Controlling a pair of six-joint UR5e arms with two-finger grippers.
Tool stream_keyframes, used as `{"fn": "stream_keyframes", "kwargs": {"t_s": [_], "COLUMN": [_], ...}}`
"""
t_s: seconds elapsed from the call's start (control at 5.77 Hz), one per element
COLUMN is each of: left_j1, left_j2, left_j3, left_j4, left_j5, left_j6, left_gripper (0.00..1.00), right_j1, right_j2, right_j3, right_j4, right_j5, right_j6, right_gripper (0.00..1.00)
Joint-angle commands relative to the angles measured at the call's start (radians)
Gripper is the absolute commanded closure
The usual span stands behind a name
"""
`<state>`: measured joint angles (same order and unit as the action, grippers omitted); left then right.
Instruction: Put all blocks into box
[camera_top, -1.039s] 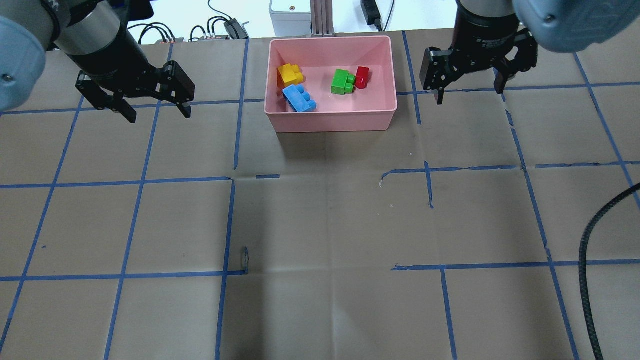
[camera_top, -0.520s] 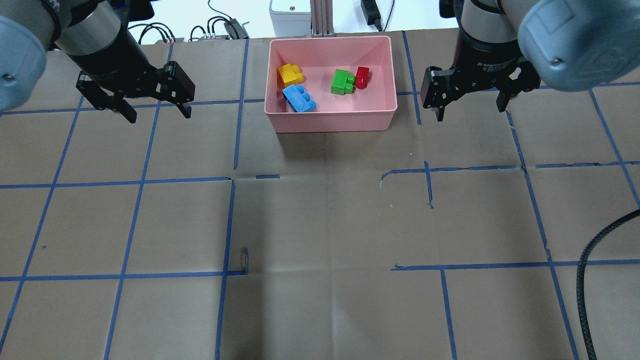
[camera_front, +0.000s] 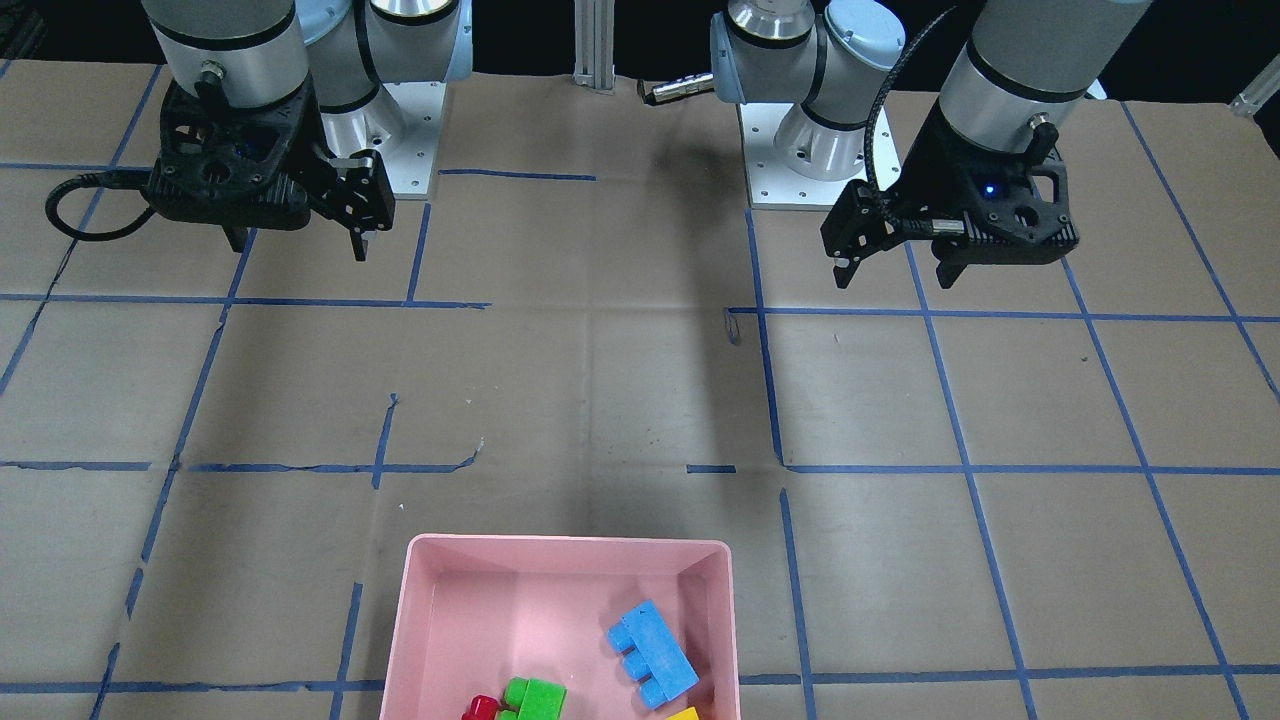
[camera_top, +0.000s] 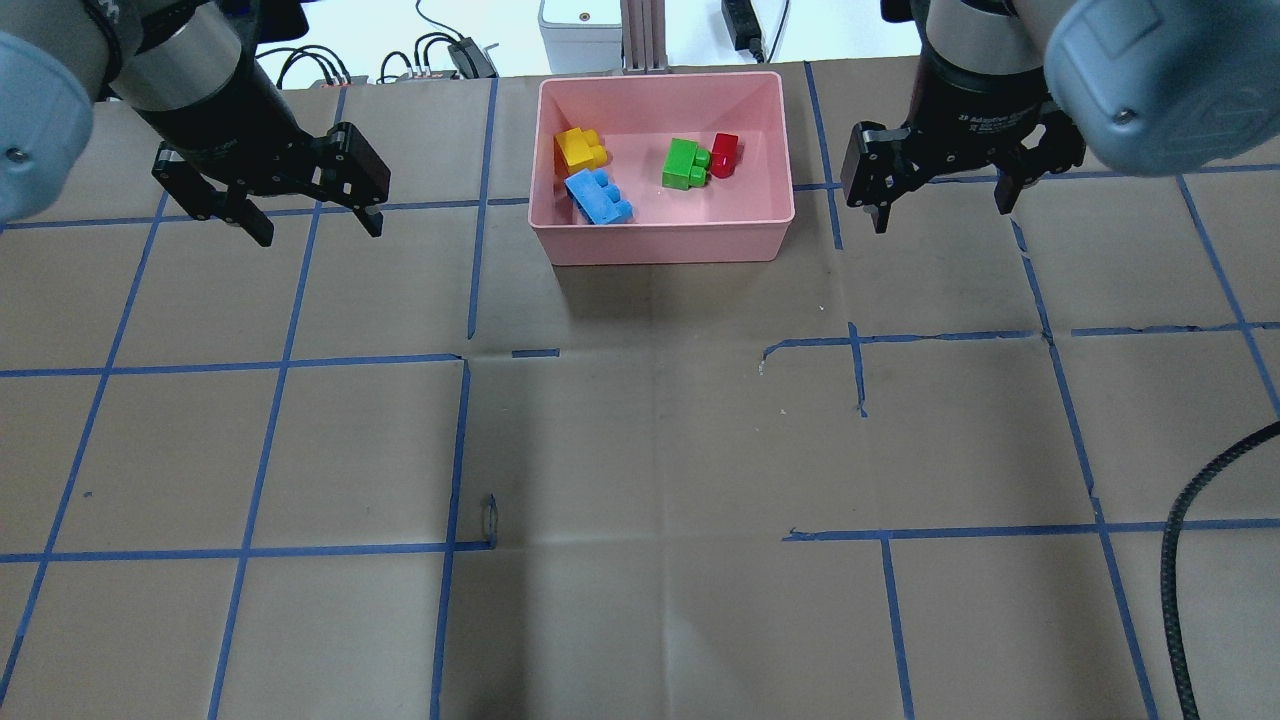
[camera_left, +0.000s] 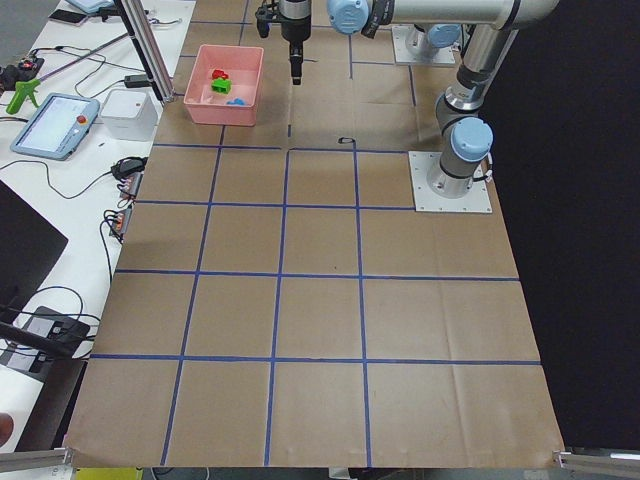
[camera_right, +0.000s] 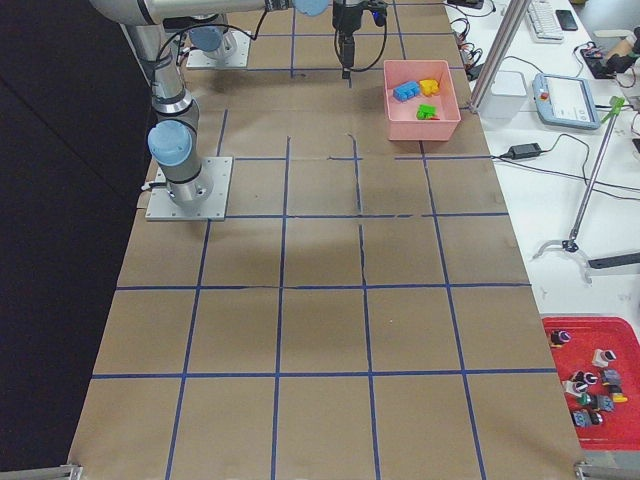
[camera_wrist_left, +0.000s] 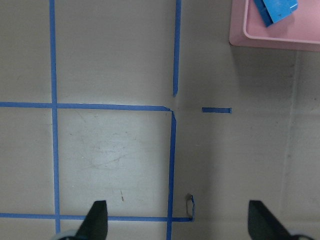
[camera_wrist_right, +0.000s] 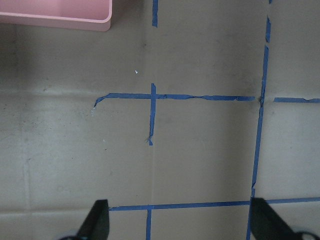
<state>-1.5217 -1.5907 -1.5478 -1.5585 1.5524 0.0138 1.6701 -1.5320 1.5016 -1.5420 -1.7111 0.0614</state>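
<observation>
The yellow block (camera_top: 580, 150), blue block (camera_top: 598, 196), green block (camera_top: 685, 165) and red block (camera_top: 724, 155) all lie in the pink box (camera_top: 665, 245). The right fingers (camera_top: 877, 210) only drift a little beside it; the left fingers (camera_top: 250, 222) stay put. Both pairs are apart, holding nothing. The job looks done.

Overhead camera looked forward and down across the tabletop (camera_top: 640, 450), box (camera_top: 665, 245) at far middle. Front camera faced it from the opposite side, steeply down, same box at its bottom edge. Two side cameras stood high at either tabletop end, far off. Wrist cameras looked straight down, close; each caught a box corner.
</observation>
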Motion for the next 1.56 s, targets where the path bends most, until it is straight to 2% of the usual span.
{"fn": "stream_keyframes", "kwargs": {"t_s": [0.0,1.04,1.21,1.39], "left_j1": [0.000,0.000,0.000,0.000], "left_j2": [0.000,-0.002,0.000,-0.002], "left_j3": [0.000,-0.003,-0.003,-0.003], "left_j4": [0.000,0.000,0.000,0.000], "left_j5": [0.000,-0.002,0.000,0.000], "left_j6": [0.000,0.000,0.000,0.000], "left_gripper": [0.01,0.01,0.01,0.01], "right_j1": [-0.001,0.002,0.002,-0.001], "right_j2": [-0.002,-0.007,-0.005,-0.002], "right_j3": [0.000,0.000,0.002,0.008], "right_j4": [-0.004,-0.006,-0.007,-0.009], "right_j5": [-0.004,0.008,0.055,0.167], "right_j6": [-0.002,0.003,0.012,0.017], "right_gripper": [0.00,0.00,0.00,0.00]}}
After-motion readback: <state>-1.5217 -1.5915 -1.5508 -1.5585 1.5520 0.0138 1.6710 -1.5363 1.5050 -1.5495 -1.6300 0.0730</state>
